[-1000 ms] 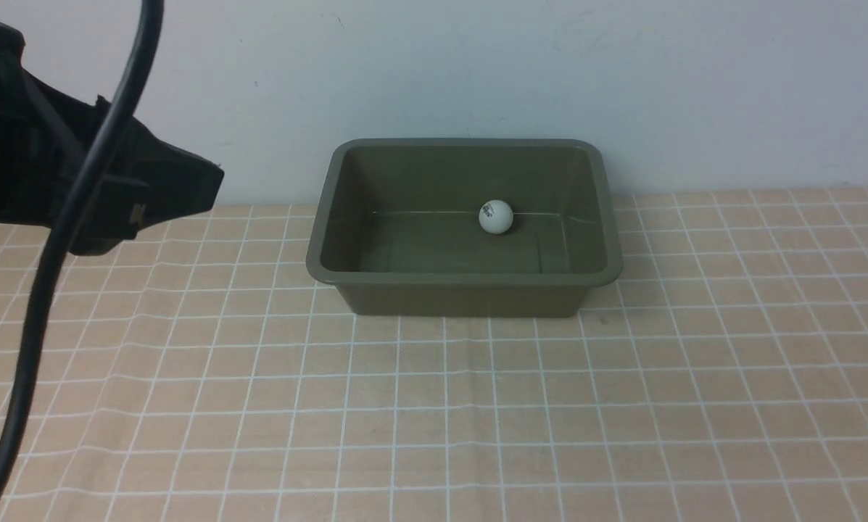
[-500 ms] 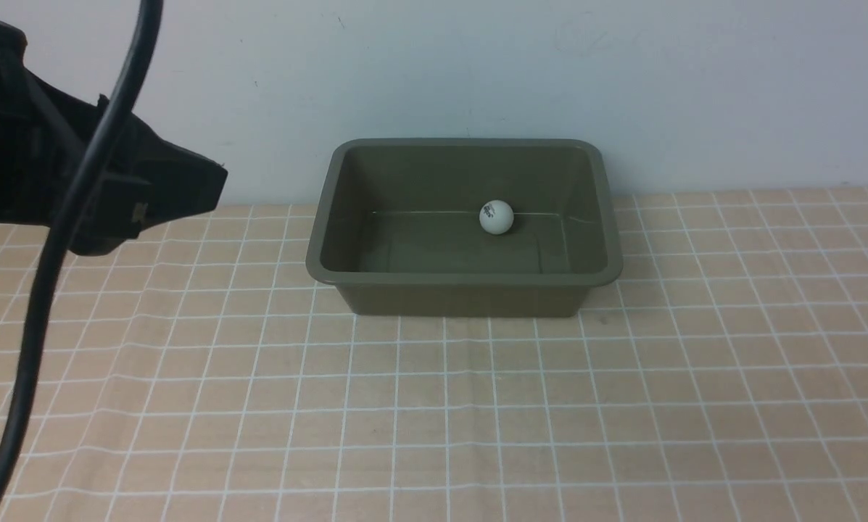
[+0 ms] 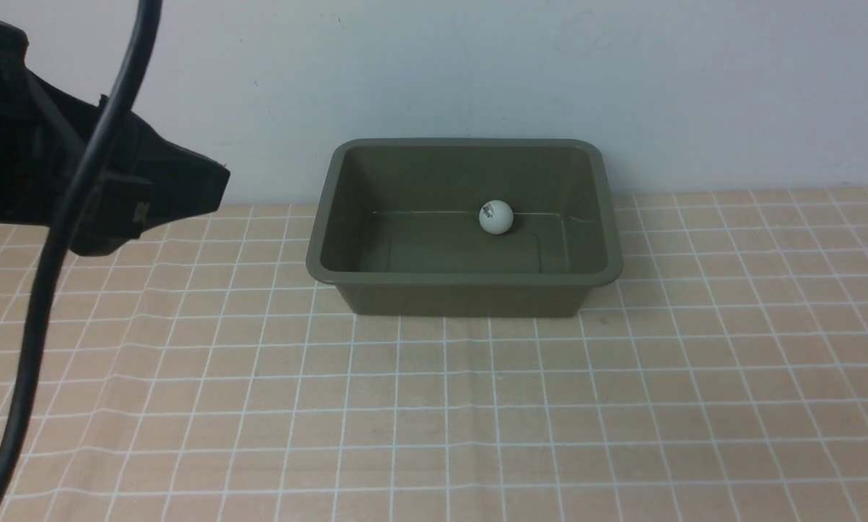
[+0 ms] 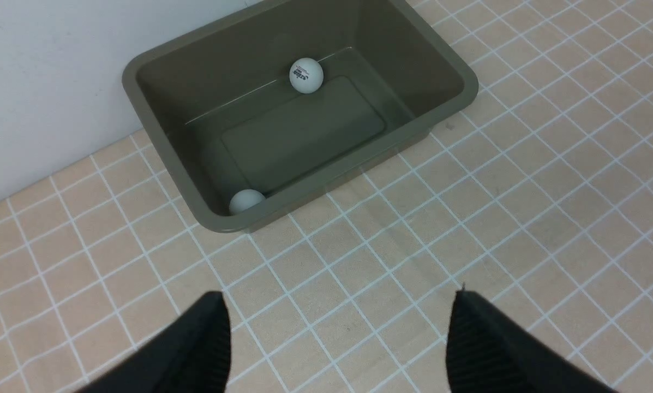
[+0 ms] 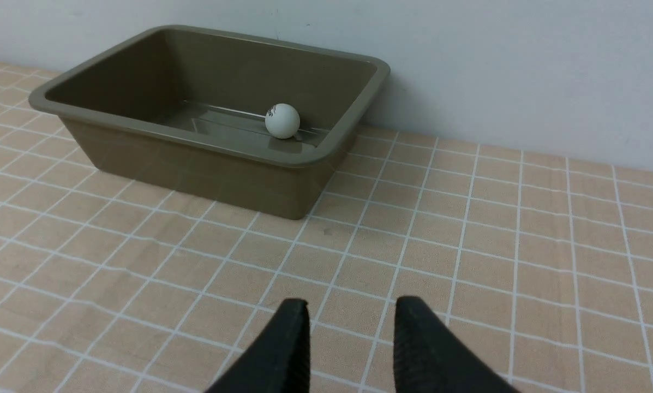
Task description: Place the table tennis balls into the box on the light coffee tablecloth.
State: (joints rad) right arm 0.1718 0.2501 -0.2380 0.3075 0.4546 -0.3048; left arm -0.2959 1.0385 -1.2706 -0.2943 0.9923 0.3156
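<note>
The left gripper (image 4: 337,327) hangs above the tablecloth (image 3: 434,406) at the left, jaws spread wide and holding nothing. The olive box (image 3: 464,279) sits at the back against the wall. A plain ball (image 4: 246,201) lies in its near-left corner; the lettered ball (image 3: 496,217) rests by the far wall. The right gripper (image 5: 351,338) hovers low at the right, jaws partly closed, empty.

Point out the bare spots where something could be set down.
Bare tablecloth lies in front of the box and on both its sides. The box floor is mostly free, with one ball by the far wall and another in a near corner.
</note>
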